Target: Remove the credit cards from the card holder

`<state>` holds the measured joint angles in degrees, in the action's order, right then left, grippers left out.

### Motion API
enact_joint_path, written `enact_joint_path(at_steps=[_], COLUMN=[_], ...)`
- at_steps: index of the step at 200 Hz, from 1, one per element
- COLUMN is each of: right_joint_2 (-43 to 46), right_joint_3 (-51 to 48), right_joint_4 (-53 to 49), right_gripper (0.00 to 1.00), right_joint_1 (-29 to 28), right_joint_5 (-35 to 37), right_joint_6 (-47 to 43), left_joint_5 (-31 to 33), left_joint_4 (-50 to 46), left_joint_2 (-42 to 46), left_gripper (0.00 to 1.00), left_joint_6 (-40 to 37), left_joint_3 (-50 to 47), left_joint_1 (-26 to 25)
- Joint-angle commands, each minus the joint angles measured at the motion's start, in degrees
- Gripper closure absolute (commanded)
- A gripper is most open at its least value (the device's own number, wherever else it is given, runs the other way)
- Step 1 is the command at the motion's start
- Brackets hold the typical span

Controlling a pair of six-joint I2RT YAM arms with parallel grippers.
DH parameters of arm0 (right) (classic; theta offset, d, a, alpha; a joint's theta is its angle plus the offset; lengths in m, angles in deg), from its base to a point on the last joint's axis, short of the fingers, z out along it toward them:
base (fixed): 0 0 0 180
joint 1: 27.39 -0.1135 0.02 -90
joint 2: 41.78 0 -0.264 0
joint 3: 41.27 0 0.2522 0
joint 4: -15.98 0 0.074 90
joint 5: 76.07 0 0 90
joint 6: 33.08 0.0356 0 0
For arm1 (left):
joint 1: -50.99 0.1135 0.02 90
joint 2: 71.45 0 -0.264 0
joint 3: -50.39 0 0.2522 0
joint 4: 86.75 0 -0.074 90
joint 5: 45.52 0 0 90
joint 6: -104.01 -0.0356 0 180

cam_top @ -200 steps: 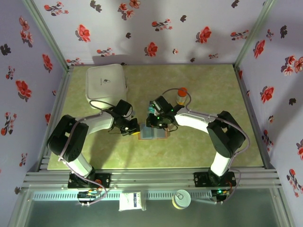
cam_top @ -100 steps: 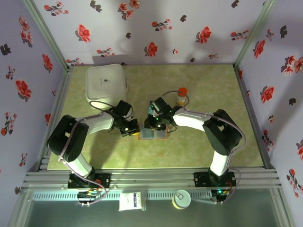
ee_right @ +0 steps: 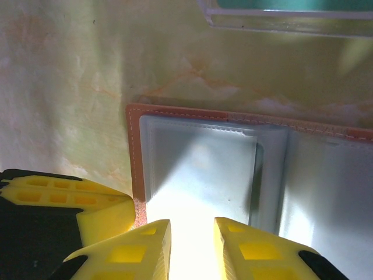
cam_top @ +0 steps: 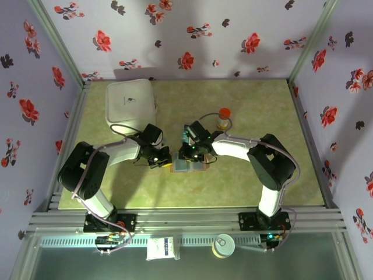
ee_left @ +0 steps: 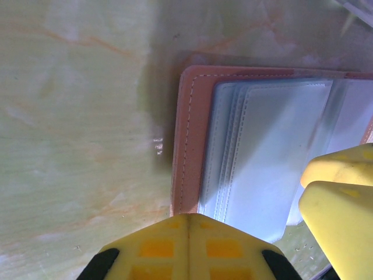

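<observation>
The card holder (cam_top: 187, 165) lies open flat between the arms, the left gripper (ee_left: 188, 219) with jaws together at its brown rim, the right gripper (ee_right: 192, 224) with jaws narrowly apart over its clear sleeves (ee_right: 198, 169); the credit cards, presumably light, stiff and slick, are best pinched at an exposed edge.

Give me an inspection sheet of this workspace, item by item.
Surface: green marbled tabletop, no spills seen.
Job's things: brown leather-like card holder lies open flat, clear sleeves up, contents unclear.
Clutter: white square lidded box far left; small orange-capped bottle beyond the right arm.
Hands: left hand shut at the holder's left rim; right hand narrowly open over a sleeve.
Cables: grey cables loop along both arms.
Surroundings: floral-papered walls; metal frame rail in front.
</observation>
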<state>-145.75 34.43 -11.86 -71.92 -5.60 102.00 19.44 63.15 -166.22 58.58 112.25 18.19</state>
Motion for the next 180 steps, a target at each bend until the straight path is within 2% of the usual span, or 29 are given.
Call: enact_joint_path(at_steps=[1,180], right_joint_2=[-0.80,1.48], right_joint_3=[0.34,-0.16], right_joint_4=[-2.47,-7.68], right_gripper=[0.74,0.79], right_joint_1=[-0.24,-0.03], right_joint_5=[1.31,7.22], right_joint_6=[-0.23,-2.70], left_joint_5=[0.83,1.12], left_joint_4=[-1.55,-1.45], left_joint_2=[-0.58,-0.09], left_gripper=[0.97,0.97], left_joint_6=[-0.82,-0.33], left_joint_3=[0.61,1.45], left_joint_1=[-0.34,-0.36])
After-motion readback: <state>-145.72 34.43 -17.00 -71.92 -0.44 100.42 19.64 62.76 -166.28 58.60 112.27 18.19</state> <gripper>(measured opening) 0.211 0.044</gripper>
